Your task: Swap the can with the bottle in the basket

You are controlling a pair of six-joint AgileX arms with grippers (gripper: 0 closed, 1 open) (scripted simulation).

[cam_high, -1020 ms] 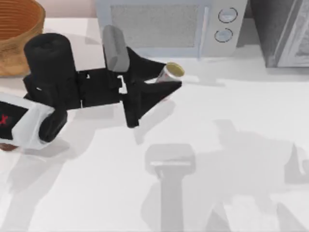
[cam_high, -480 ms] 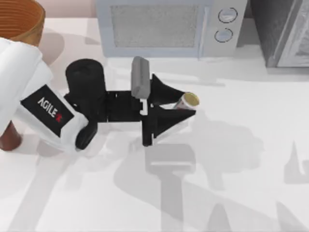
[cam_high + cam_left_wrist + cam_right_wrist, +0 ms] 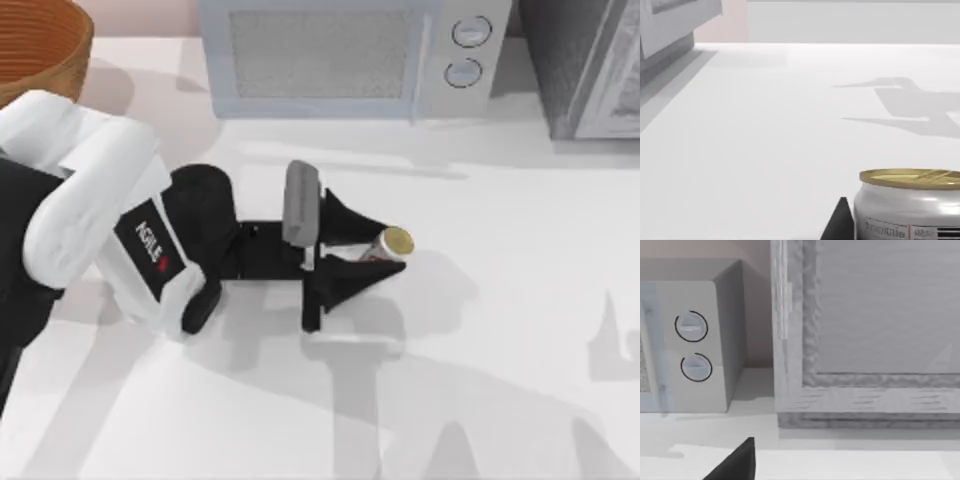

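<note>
Can (image 3: 388,243): clamped upright in our left gripper (image 3: 378,243), low over the counter (image 3: 500,330), well outside the basket (image 3: 40,50); bottle placement outstanding.

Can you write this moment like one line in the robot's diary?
left gripper: shut on can | can: mid-table, before microwave | basket: far left corner

- I've got a white table (image 3: 500,330) w/ soft grey shadows across it.
- Microwave (image 3: 350,55) at the back, approx centre; mesh door panel, two round knobs (image 3: 470,32) stacked on its right side.
- Grey framed cabinet (image 3: 590,65) just right of the microwave, back right corner.
- Pinkish wall (image 3: 140,15) behind.
</note>
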